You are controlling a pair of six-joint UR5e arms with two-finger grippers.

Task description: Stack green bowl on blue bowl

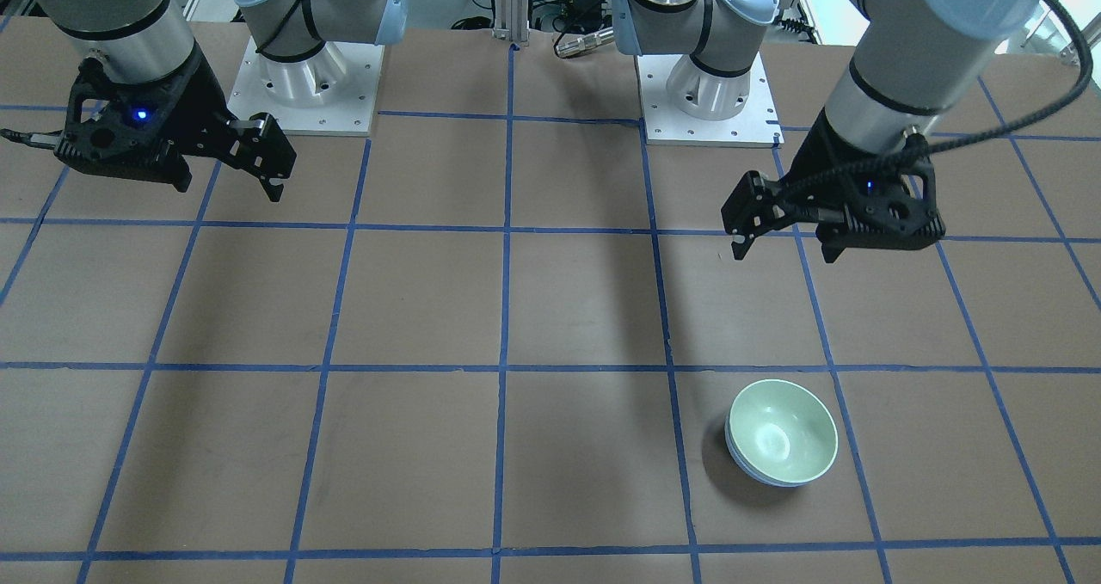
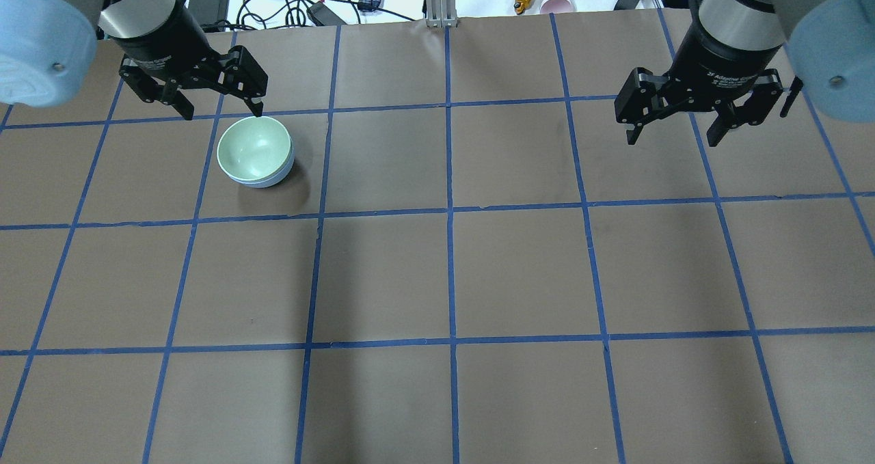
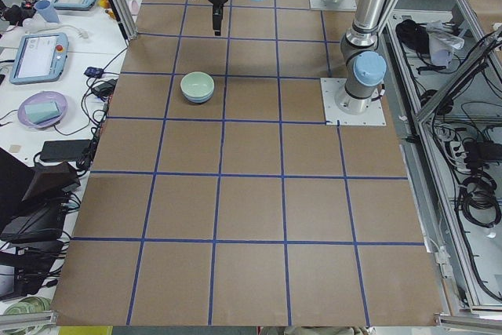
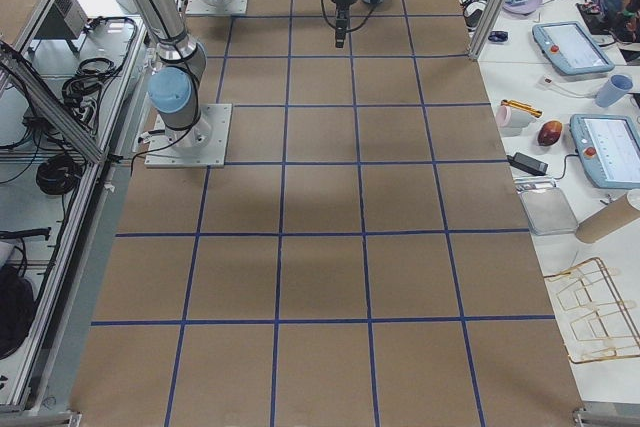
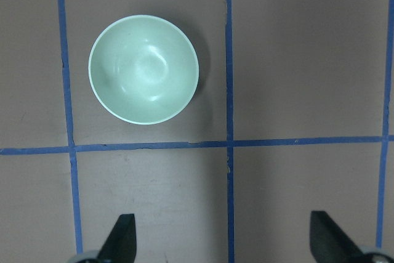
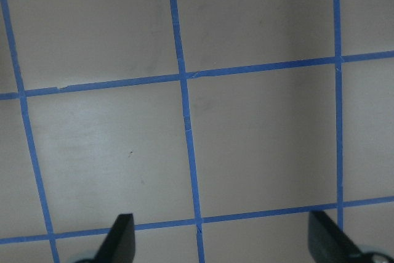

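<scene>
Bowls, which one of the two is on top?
The green bowl, nested inside the blue bowl, of which only a sliver of the side shows beneath.

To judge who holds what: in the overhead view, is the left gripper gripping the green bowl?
No, the left gripper is open and empty, and the green bowl sits nested in the blue bowl.

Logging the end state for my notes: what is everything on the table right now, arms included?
green bowl: one, pale mint green, nested inside the blue bowl, on the robot's left side of the table
blue bowl: one, light blue, under the green bowl, only a sliver of its edge showing
table: one, brown with a blue tape grid
left gripper: one, black, fingers open and empty, above the table beside the bowls
right gripper: one, black, fingers open and empty, above bare table
</scene>
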